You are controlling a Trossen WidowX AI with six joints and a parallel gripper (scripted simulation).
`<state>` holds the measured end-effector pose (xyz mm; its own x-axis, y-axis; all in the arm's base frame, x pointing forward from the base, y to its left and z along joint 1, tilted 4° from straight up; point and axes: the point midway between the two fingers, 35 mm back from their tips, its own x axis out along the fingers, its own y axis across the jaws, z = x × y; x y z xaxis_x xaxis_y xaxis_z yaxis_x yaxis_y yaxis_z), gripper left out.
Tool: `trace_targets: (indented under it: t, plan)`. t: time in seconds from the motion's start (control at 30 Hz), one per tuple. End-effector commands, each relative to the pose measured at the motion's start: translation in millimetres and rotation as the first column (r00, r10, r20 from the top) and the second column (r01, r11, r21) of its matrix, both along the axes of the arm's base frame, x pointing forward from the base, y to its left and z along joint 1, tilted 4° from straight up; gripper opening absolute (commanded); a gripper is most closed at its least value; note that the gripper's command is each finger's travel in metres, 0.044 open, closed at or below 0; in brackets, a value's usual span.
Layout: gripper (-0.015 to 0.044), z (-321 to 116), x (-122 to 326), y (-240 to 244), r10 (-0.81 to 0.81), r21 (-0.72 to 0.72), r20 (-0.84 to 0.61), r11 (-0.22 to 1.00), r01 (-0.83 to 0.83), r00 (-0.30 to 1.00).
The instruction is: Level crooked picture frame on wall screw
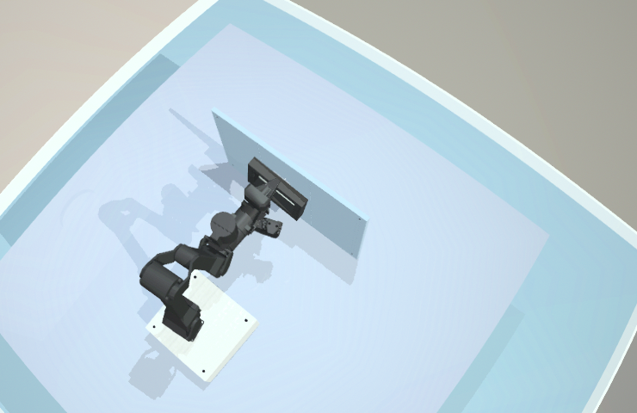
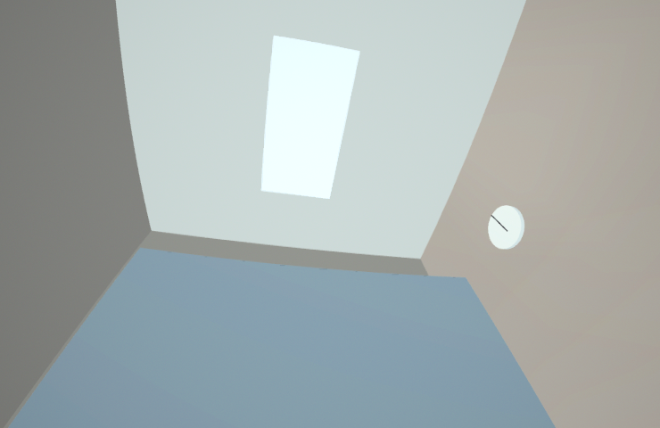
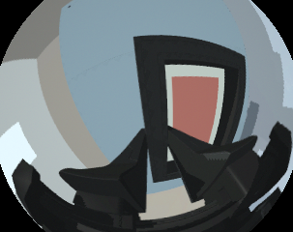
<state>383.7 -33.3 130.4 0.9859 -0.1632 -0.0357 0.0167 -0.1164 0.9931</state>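
The picture frame (image 1: 292,197) (image 3: 148,91) is black with a white mat and a red picture. It hangs against the upright grey wall panel (image 1: 329,221) (image 3: 98,52). In the wrist view the frame runs upward from my fingers. My gripper (image 1: 272,187) (image 3: 161,155) is shut on the frame's black bar, one finger on each side of it. In the top view the arm reaches from its white base plate (image 1: 226,335) up to the frame's middle. The screw and the notched strip are hidden behind the frame.
The wall panel stands on a pale blue floor (image 1: 426,292) with a raised rim. The exterior view shows only the room: a ceiling light (image 2: 308,119), a blue surface (image 2: 270,348) and a round wall clock (image 2: 506,226).
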Motion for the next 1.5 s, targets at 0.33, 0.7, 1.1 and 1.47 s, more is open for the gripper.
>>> trace_targets:
  t: [0.33,0.7,1.1,1.47]
  plan:
    - [0.0,-0.6,0.1,0.2,0.001,-0.067,-0.011,0.998,-0.002,1.0]
    - [0.0,-1.1,0.2,0.4,0.002,-0.129,-0.021,0.992,-0.004,1.0]
    - [0.0052,-1.6,0.3,0.6,0.002,-0.159,-0.028,0.987,-0.007,1.0]
    - [0.026,-1.6,0.3,0.6,0.002,-0.159,-0.028,0.987,-0.007,1.0]
